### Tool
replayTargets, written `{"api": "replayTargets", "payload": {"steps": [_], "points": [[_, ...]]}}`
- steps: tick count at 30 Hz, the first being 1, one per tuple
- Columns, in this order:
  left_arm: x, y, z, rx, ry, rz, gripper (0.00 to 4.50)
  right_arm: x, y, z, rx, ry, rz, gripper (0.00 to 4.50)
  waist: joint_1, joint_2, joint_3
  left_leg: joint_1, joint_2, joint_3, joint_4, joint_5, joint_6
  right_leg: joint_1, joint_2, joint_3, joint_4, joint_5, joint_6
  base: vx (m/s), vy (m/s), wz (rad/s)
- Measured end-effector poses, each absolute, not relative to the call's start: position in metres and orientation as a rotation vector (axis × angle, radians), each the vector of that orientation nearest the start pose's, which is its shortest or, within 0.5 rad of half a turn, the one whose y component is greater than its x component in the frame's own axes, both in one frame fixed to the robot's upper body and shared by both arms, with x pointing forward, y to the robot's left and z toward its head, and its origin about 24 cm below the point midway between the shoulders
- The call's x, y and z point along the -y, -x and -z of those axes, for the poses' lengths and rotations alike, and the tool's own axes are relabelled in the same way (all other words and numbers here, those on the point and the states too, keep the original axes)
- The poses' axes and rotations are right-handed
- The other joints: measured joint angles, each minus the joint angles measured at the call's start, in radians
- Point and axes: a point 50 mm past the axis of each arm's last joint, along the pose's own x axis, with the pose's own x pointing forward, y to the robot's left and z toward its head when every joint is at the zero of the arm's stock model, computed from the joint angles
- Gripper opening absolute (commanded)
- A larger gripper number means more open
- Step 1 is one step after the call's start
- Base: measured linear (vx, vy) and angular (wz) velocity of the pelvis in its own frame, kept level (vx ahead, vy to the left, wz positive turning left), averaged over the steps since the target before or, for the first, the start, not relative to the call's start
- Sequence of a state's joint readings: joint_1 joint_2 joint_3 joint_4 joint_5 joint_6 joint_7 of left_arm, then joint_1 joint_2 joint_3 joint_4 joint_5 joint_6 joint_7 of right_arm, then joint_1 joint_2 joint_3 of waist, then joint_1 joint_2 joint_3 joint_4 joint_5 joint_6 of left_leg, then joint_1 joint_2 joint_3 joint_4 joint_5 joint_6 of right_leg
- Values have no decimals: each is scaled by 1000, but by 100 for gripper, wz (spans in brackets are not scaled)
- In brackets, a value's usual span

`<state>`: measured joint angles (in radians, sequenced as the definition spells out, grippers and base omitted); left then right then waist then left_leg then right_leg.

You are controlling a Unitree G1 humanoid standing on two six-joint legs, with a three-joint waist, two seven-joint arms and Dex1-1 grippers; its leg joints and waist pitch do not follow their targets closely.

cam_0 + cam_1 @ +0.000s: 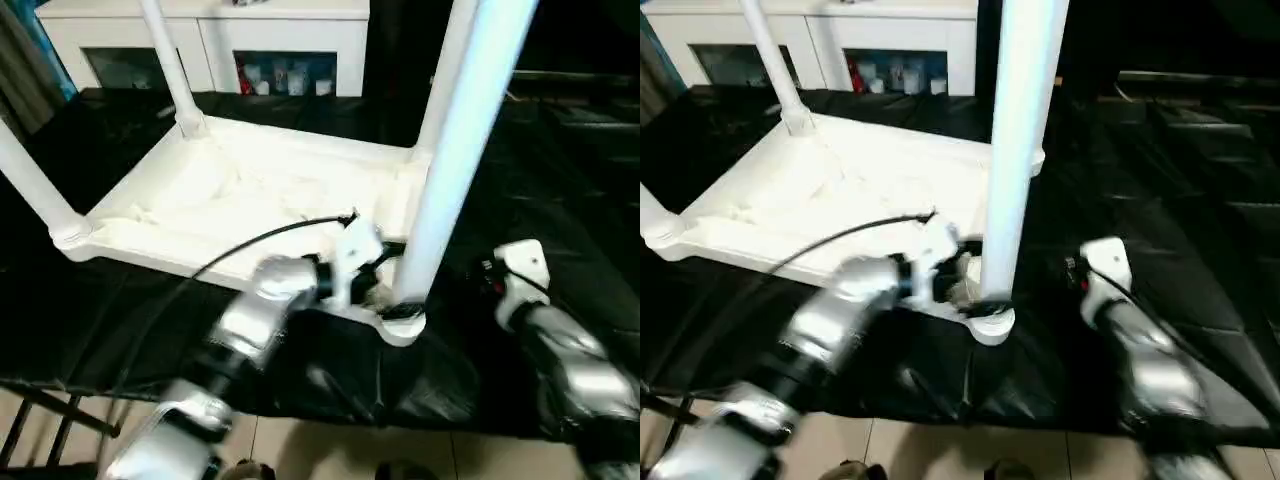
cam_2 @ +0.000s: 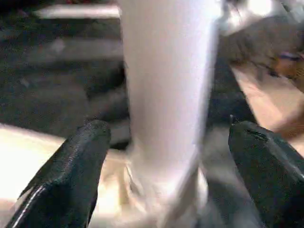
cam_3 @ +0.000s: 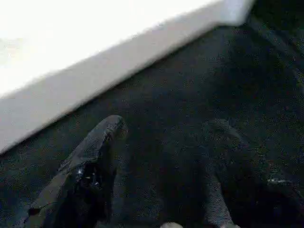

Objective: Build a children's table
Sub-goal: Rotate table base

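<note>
White leg (image 1: 440, 190) sits between my wide-open left gripper (image 2: 166, 156) (right gripper (image 3: 161, 161) open, empty); bumping it could unseat it.

One upturned white table top (image 1: 250, 200) lies on one black sheet (image 1: 100, 310). Four white legs stand in its corner sockets, the nearest (image 1: 455, 150) foremost. Two silver robot forearms reach in. One white glass-doored cabinet (image 1: 210, 40) stands behind.
</note>
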<state>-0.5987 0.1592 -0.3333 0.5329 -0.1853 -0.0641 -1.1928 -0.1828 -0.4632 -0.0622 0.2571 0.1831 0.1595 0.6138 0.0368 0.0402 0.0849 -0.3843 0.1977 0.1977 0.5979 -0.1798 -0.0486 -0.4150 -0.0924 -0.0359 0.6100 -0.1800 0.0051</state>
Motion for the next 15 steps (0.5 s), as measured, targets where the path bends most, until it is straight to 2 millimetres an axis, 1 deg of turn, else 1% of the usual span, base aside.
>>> {"api": "replayTargets", "payload": {"steps": [2,3,6,7,9,11,12,13,14,15], "points": [[-59,-303,-73,-81,-203,1583,443,238,-271,-52,-273,210,-548,303,3,1,0,0,0,1,0,0,0,0,0,0,0,0,0,0,0,0],[-64,-305,-71,-108,-214,1595,428,237,-268,-57,-273,225,-597,303,7,1,0,0,0,0,1,0,0,0,0,0,0,0,0,0,0,0],[-65,-310,-73,-124,-270,1615,406,237,-256,-63,-294,252,-700,303,22,2,-1,0,0,1,2,0,0,1,-1,0,0,0,0,0,0,0],[-66,-313,-74,-131,-302,1618,397,236,-252,-66,-298,259,-733,303,24,2,-1,0,0,1,2,0,0,2,-1,0,0,0,0,0,0,0],[-72,-319,-74,-166,-388,1622,377,238,-244,-72,-327,276,-794,303,25,3,-1,0,0,1,2,0,0,2,-1,0,0,0,0,0,0,0],[-78,-323,-71,-200,-427,1605,368,240,-238,-77,-357,295,-833,303,26,3,-1,0,0,0,2,0,0,2,-1,0,-1,0,0,0,0,0],[-79,-325,-69,-223,-441,1598,355,241,-234,-78,-379,303,-858,303,25,4,-2,0,0,0,1,0,0,2,-1,0,-1,0,0,0,0,0],[-79,-326,-68,-233,-442,1595,341,241,-231,-79,-395,300,-872,303,25,4,-2,0,0,0,2,0,0,2,-1,0,-1,0,0,0,0,0],[-78,-327,-67,-243,-439,1597,332,241,-229,-79,-408,298,-887,321,25,5,-2,0,0,0,1,0,0,2,-1,-1,-1,0,0,0,0,0],[-76,-327,-67,-255,-434,1609,329,241,-225,-80,-431,295,-903,321,27,5,-2,0,0,0,1,0,0,2,-1,-1,-1,0,0,0,0,0]]}}
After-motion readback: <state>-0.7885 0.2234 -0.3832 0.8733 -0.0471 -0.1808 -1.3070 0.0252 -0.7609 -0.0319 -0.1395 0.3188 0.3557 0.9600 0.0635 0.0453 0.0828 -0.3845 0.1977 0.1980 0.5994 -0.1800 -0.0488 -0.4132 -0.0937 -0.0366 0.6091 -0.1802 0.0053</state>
